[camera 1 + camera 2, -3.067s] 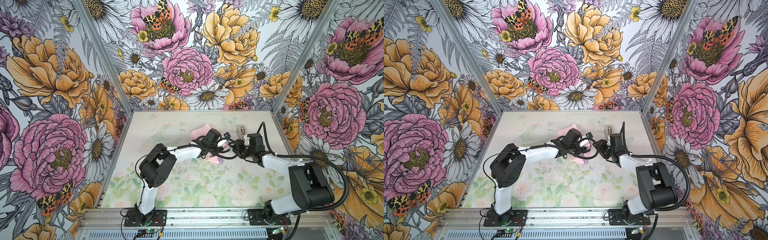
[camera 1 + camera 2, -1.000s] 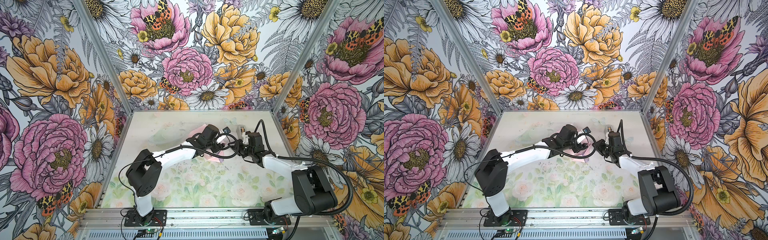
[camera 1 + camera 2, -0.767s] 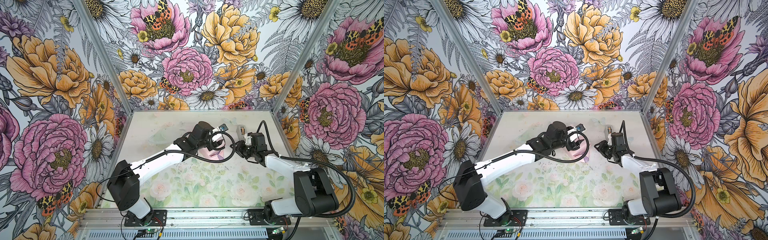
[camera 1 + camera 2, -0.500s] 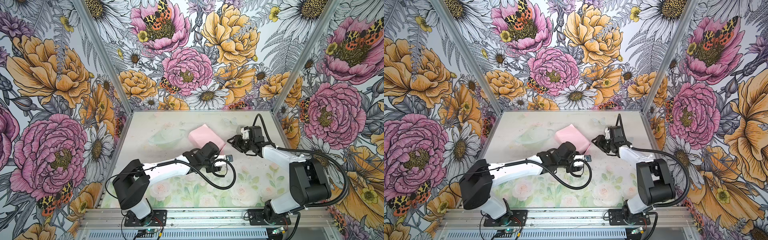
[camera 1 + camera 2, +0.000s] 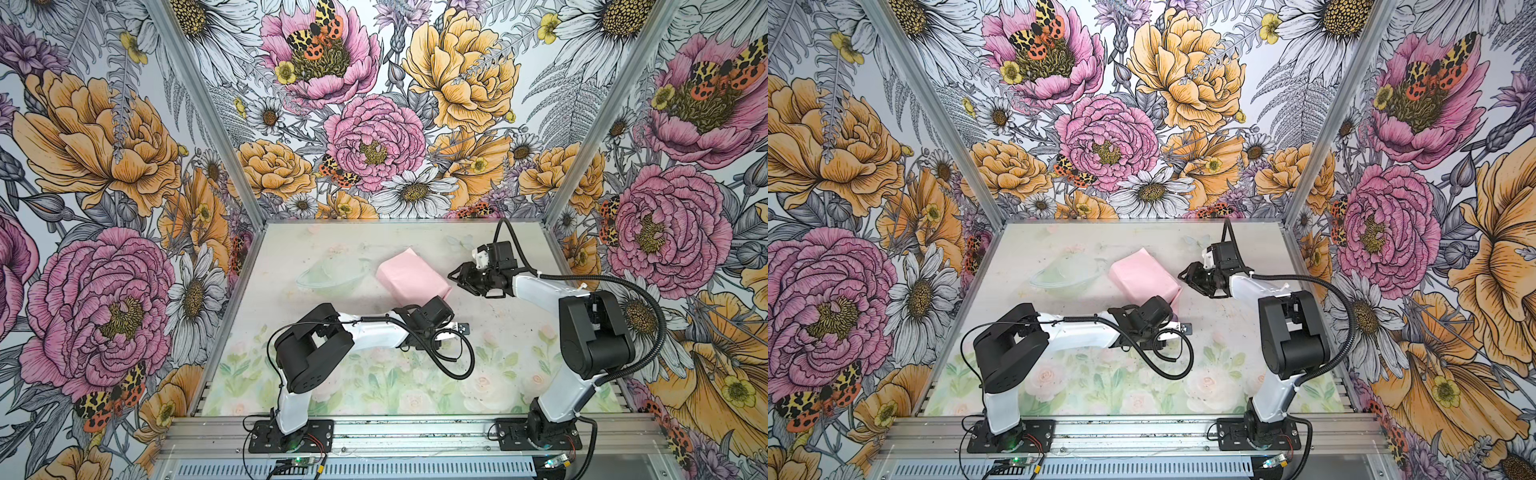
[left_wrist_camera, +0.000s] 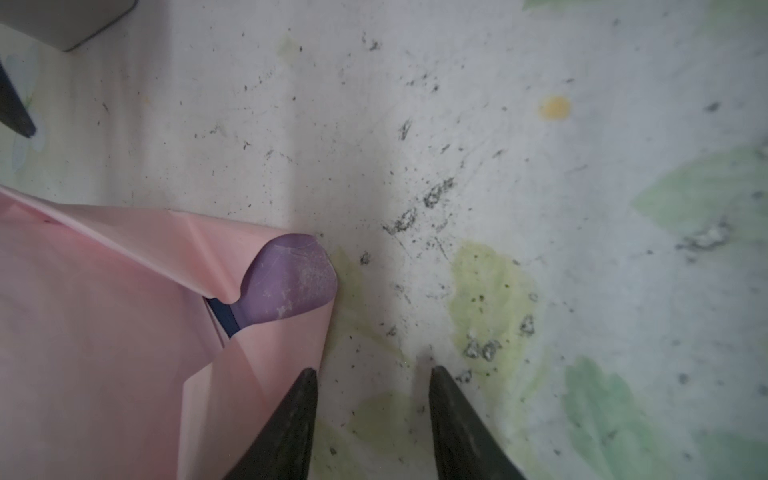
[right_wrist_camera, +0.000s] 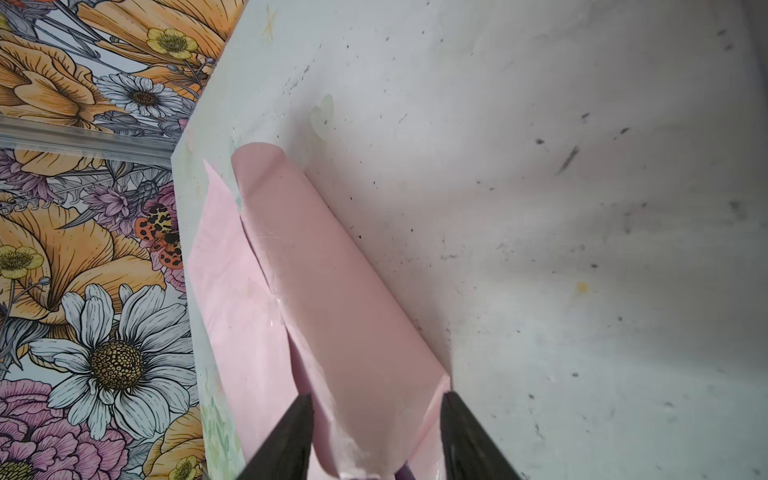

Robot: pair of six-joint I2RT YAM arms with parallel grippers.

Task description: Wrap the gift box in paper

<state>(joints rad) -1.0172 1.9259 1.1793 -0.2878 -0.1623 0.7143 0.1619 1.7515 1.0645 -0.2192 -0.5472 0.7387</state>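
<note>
Navy gift box (image 6: 223, 318) inside pink paper (image 5: 409, 276)

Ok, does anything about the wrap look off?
Yes. In the left wrist view, one corner of the paper is not closed: its lilac side curls outward and a sliver of the blue box shows through.

The creased sheet of wrapping paper (image 5: 411, 277) is pale pink outside with one lilac-purple curled corner (image 6: 291, 278), and the visible sliver of the matte gift box (image 6: 224, 318) is dark navy. The flat table surface (image 5: 374, 382) is whitish with faint green leaves, pink roses and dark specks. The wall panels (image 5: 374, 141) bear pink and orange blooms, white daisies and spotted orange moths.
</note>
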